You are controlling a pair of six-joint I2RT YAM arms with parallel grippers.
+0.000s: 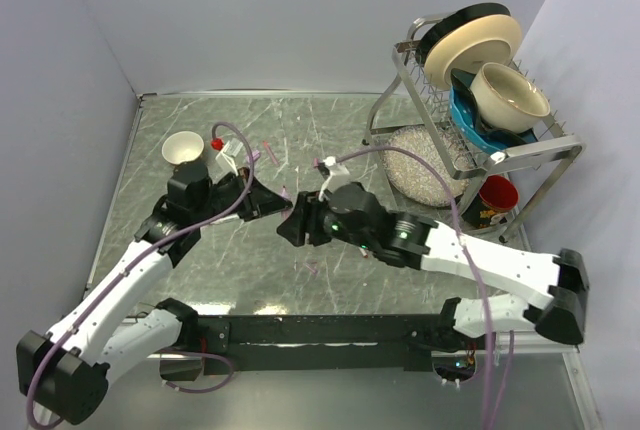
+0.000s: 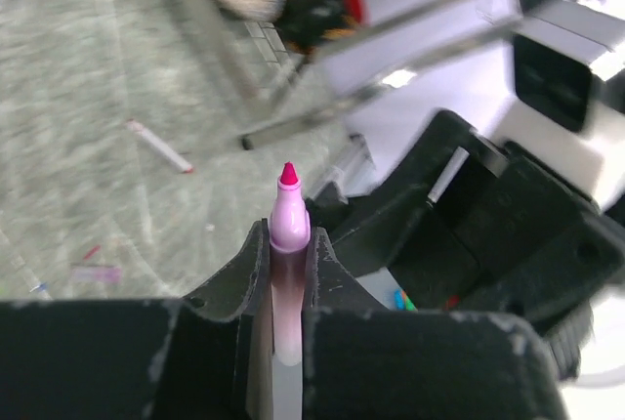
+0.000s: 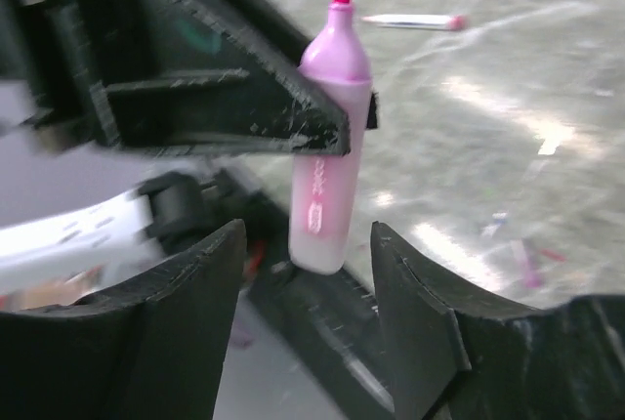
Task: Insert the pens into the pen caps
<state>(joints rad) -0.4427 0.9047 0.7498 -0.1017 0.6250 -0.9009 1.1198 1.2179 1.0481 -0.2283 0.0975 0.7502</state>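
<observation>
My left gripper (image 1: 270, 200) (image 2: 289, 244) is shut on a pale pink pen (image 2: 290, 223) with an uncapped red tip, held above the table. My right gripper (image 1: 292, 222) (image 3: 308, 232) is open. Its jaws stand on either side of that pen's blunt rear end (image 3: 330, 147) without touching it. A second pen (image 2: 161, 147) (image 3: 410, 21) lies flat on the table beyond. A small purple piece that looks like a cap (image 2: 98, 272) (image 3: 527, 264) lies on the table, blurred. No cap is in either gripper.
A white cup (image 1: 183, 148) stands at the back left. A wire dish rack (image 1: 545, 155) with plates and bowls stands at the back right, with a red cup (image 1: 497, 193) and a clear textured bowl (image 1: 425, 165) under it. Grey walls close in the table.
</observation>
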